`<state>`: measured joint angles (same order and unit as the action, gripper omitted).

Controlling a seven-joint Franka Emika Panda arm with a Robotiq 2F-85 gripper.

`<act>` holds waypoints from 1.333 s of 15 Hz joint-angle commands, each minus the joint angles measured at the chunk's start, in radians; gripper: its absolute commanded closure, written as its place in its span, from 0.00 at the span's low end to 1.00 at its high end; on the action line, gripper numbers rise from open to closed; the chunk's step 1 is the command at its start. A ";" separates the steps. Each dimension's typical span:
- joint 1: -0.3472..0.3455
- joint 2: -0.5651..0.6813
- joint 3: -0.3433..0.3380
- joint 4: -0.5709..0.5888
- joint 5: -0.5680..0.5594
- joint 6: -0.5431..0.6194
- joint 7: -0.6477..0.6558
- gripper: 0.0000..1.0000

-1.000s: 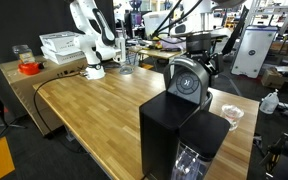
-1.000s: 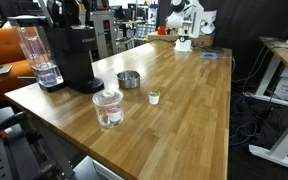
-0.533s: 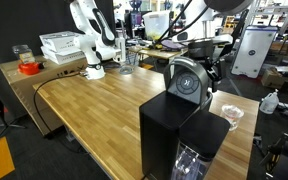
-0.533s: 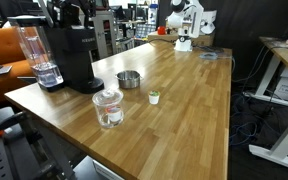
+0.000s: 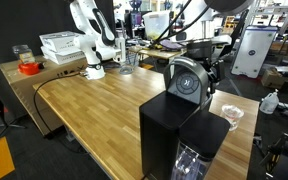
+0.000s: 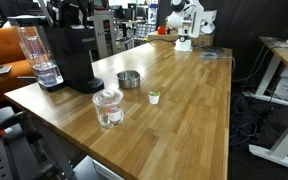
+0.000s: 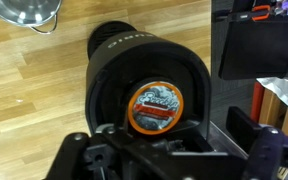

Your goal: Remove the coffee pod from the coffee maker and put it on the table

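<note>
Our fingers [image 7: 70,160] stand spread wide and hold nothing, hanging just over the coffee pod [image 7: 156,107]. We see its orange rim facing us. The pod sits in the open round chamber of the coffee maker [image 7: 149,55], which stands on the wooden tabletop [image 7: 44,75] near a metal bowl [image 7: 24,12].

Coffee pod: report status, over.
Gripper open, poised over the coffee maker. Coffee pod seated inside, not gripped. Nothing covers the pod.
</note>
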<state>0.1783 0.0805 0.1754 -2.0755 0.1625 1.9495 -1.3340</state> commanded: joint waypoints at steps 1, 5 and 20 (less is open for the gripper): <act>-0.007 -0.016 0.011 -0.026 0.011 0.026 -0.028 0.00; -0.010 -0.019 0.010 -0.032 0.013 0.031 -0.028 0.00; -0.049 0.004 -0.014 -0.058 0.117 0.138 -0.114 0.97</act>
<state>0.1464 0.0835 0.1619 -2.0879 0.2367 2.0557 -1.3974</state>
